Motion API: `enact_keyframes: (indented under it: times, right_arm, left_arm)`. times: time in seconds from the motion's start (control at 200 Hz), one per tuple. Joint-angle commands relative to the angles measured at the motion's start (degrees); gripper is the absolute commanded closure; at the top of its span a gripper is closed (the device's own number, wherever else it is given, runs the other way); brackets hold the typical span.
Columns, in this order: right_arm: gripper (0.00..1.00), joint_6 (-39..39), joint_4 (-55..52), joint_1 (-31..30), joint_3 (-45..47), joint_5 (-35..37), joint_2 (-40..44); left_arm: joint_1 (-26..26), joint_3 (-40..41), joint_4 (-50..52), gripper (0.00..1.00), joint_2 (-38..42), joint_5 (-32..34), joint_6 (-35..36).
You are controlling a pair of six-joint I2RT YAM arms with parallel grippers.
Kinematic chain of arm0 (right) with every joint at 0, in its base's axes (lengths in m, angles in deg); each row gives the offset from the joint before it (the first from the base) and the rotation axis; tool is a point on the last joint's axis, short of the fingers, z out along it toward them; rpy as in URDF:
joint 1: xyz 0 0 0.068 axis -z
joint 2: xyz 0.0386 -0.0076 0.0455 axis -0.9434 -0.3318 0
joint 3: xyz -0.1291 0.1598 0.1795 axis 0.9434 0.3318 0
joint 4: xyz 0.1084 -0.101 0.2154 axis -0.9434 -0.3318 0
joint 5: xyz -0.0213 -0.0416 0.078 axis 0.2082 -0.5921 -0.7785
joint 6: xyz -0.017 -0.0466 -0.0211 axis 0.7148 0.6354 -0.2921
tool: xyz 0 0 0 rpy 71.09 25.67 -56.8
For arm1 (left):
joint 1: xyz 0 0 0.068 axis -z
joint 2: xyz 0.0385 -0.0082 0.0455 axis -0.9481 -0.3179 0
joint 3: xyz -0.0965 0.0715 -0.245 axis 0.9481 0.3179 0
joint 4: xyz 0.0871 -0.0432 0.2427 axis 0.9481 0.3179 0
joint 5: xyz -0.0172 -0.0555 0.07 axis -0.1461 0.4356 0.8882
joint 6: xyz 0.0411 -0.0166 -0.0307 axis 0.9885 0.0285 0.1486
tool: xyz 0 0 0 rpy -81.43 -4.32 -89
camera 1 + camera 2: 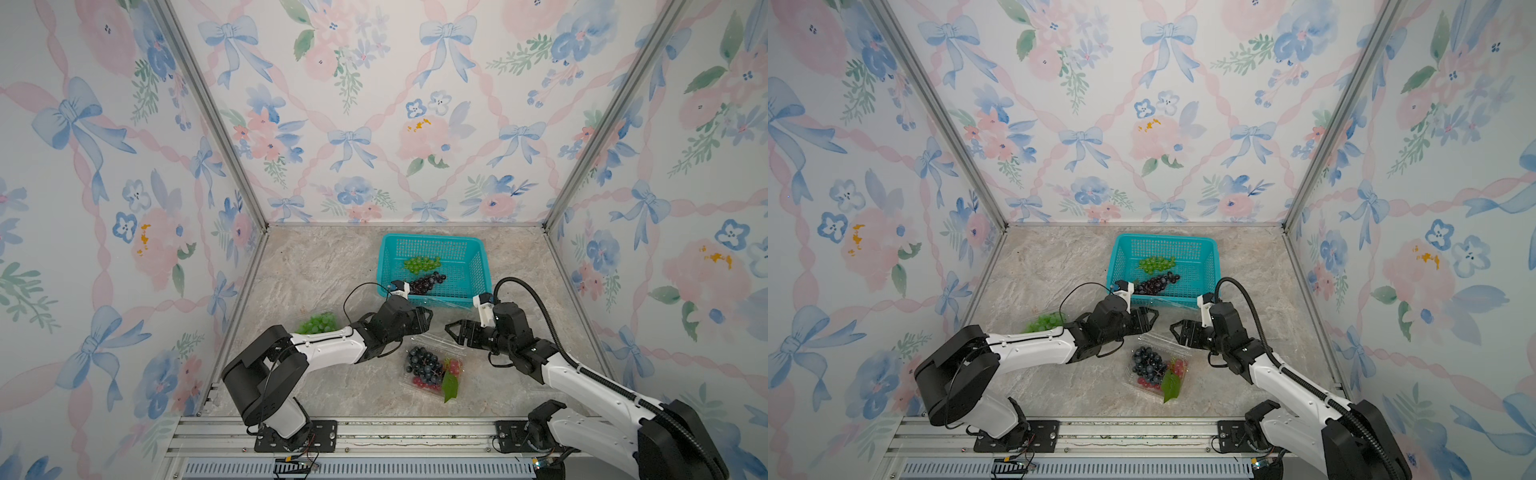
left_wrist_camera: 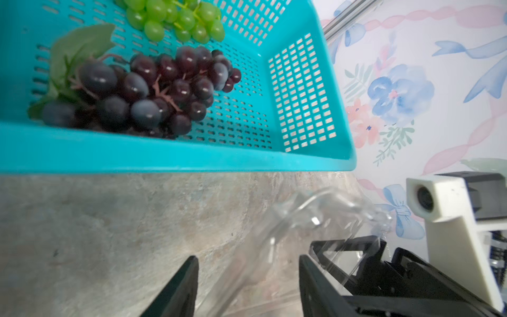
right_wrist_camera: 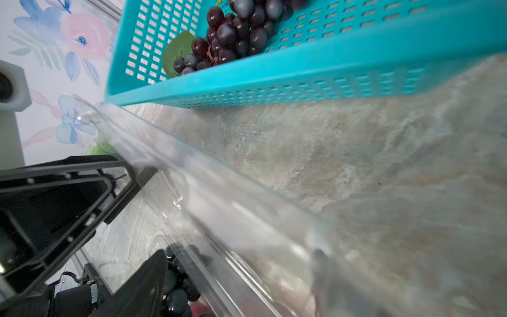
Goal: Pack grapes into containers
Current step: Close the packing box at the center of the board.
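Bolted to the near rail (image 1: 374,432), both arms reach out over the marble-patterned bench (image 1: 311,266). Furthest left, green grapes (image 1: 319,323) lie just behind the left arm (image 1: 324,345), inside a clear box (image 1: 332,315) whose edges barely show. The left fingers (image 1: 427,319) hover at mid-bench, partly open. In the left wrist view the raised clear lid (image 2: 296,216) passes between them, and whether either finger touches it I cannot tell. Just on the near side of them sits the open clear container (image 1: 415,388), holding a dark bunch (image 1: 424,363), red grapes (image 1: 455,368) and a green leaf (image 1: 451,386). Beyond, toward the far wall, the teal basket (image 1: 432,237) holds a green bunch (image 1: 422,264) and a dark purple bunch (image 1: 428,283). The right fingers (image 1: 454,332) face the left ones across the lid, spread wide and clamped on nothing, with the lid's edge close beside them.
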Motion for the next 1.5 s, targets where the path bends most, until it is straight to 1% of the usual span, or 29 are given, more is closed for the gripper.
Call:
enact_keyframes:
  times: [0.0,0.055,0.135,0.24,0.49,0.695,0.825,1.01,1.12,1.14,1.285,1.415,1.495]
  right_arm:
    - [0.15,3.49,-3.88,1.3,-2.11,-0.42,1.85]
    - [0.13,4.35,-4.56,1.76,-2.32,-1.59,3.08]
    - [0.12,5.53,-5.67,2.25,-3.13,-4.0,4.04]
    - [0.12,5.99,-7.96,2.44,-4.51,-5.39,5.1]
    - [0.11,5.59,-11.68,2.58,-7.68,-11.85,7.2]
    - [0.1,5.46,-15.28,1.52,-10.49,-17.15,8.83]
    - [0.11,8.43,-20.4,-0.35,-12.94,-19.1,8.17]
    - [0.14,10.36,-23.62,-6.0,-14.41,-18.31,7.24]
    - [0.17,11.1,-25.77,-10.02,-14.92,-15.37,7.05]
    - [0.17,11.14,-26.27,-10.71,-14.95,-14.7,7.11]
    - [0.21,10.95,-27.21,-16.26,-13.36,-9.95,8.08]
    - [0.25,8.53,-26.36,-20.38,-10.57,-4.97,9.21]
    - [0.26,6.98,-24.96,-23.07,-8.77,-2.32,9.51]
  left_arm:
    - [-1.78,-1.25,-0.14,0.39,0.25,-0.47,1.5]
    - [-2.56,-1.47,-0.09,0.39,0.91,-1.22,1.59]
    - [-3.58,-1.82,0.01,0.38,2.18,-1.61,2.3]
    - [-4.87,-2.34,1.16,0.38,4.58,-1.65,3.26]
    - [-7.71,-1.05,5.53,0.37,13.05,-0.08,5.4]
    - [-8.36,0.46,9.72,0.37,17.28,-0.11,6.25]
    - [-8.4,1.9,11.52,0.37,18.98,-0.82,6.19]
    - [-8.44,3.93,14.18,0.37,21.75,-0.77,6.03]
    - [-8.43,3.93,16.56,0.37,23.47,-1.31,5.93]
    - [-8.46,5.65,16.98,0.37,23.86,-1.41,5.94]
    - [-8.45,6.87,20.02,0.37,26.28,-3.07,5.77]
    - [-8.47,8.55,21.5,0.37,27.68,-5.8,4.51]
    - [-8.47,9.71,21.75,0.37,28.0,-8.07,3.68]
